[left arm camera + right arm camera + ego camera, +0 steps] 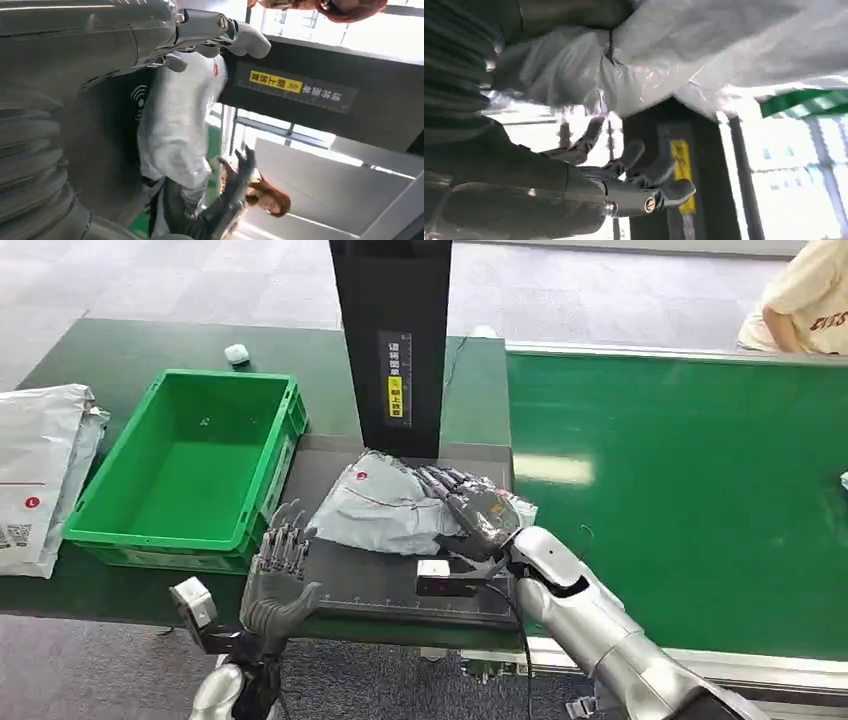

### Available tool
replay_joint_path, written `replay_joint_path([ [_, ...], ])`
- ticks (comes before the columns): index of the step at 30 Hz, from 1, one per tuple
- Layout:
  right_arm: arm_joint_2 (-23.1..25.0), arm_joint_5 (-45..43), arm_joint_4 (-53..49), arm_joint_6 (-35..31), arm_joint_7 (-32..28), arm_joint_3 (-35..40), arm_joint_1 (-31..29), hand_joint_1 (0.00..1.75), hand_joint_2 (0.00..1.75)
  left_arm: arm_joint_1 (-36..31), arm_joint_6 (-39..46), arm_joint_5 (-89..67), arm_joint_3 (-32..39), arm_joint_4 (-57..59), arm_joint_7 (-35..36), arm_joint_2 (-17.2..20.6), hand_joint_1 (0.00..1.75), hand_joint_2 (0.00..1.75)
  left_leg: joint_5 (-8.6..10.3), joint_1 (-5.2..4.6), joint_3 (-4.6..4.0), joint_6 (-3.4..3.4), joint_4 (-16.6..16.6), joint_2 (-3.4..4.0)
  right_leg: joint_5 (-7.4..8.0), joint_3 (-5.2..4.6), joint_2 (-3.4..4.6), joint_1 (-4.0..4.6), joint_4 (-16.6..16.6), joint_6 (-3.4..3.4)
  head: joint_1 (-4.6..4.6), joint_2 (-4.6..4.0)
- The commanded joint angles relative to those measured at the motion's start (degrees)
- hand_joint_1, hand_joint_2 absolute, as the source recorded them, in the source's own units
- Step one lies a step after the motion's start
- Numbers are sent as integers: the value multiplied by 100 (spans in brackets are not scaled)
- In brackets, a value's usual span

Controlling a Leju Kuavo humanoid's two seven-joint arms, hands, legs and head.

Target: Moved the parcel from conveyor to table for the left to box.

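parcel [385,508]: grey poly mailer, crumpled, lying on the dark platform [400,585] at its far edge, by the black post [392,340].
right hand [478,508]: laid over parcel's right end, fingers spread; whether it grips, cannot tell.
left hand [278,580]: fingers apart, holding nothing, at platform's near-left corner.
handling: looks light, soft, floppy, slick film; best pinched at a bunched fold.
green bin [190,472]: left of platform.

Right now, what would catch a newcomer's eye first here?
Probably the crumpled grey parcel on the dark platform in the middle, with the robot's silver right hand lying on it, fingers spread over the plastic. Next, the bright green crate to its left, open-topped, and the tall black post with a yellow label behind the parcel. The left hand hovers open at the platform's near edge.
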Motion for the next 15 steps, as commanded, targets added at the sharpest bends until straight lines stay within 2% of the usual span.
replay_joint_path([
  [1, 297, -1118, -279, 448, -765, -800, 364, 0, 175, -115, -13, -9, -4, 153, -10, 240, 0, 175, -3, 5, 12, -5, -9, 4, -2, 11, 2, 6, -10, -8, 2, 0],
  [4, 304, -1849, -338, 1335, -825, -1015, 396, 0, 175, -132, -12, -7, -24, 196, -49, 240, 0, 175, -3, 1, 11, -5, -9, 7, -5, 8, 4, 2, -6, -10, -2, 0],
  [5, 294, -2139, -340, 1681, -812, -1094, 379, 0, 0, -128, -1, -5, -18, 184, -50, 238, 0, 175, -3, 2, 19, -7, -13, 7, -6, 15, 3, 3, -9, -13, 0, 0],
  [8, 259, -2165, -344, 1721, -820, -1116, 355, 0, 0, -124, 2, -5, -16, 174, -50, 238, 0, 175, 0, 1, 13, -6, -13, 2, -4, 11, -2, 3, -10, -13, 0, 0],
  [11, 262, -2677, -460, 2028, -895, -1419, 430, 0, 0, -96, 50, -47, -19, 128, -64, 246, 0, 175, -2, 2, 3, -4, -6, 6, -4, 2, 3, 3, -5, -9, 0, 0],
  [15, 153, -3881, -1270, 2030, -925, -2556, 1024, 0, 0, -54, 614, -582, -74, -53, -167, 253, 0, 175, 0, 1, 1, -4, -7, -7, -7, 4, -10, 1, -6, -8, 2, 0],
])
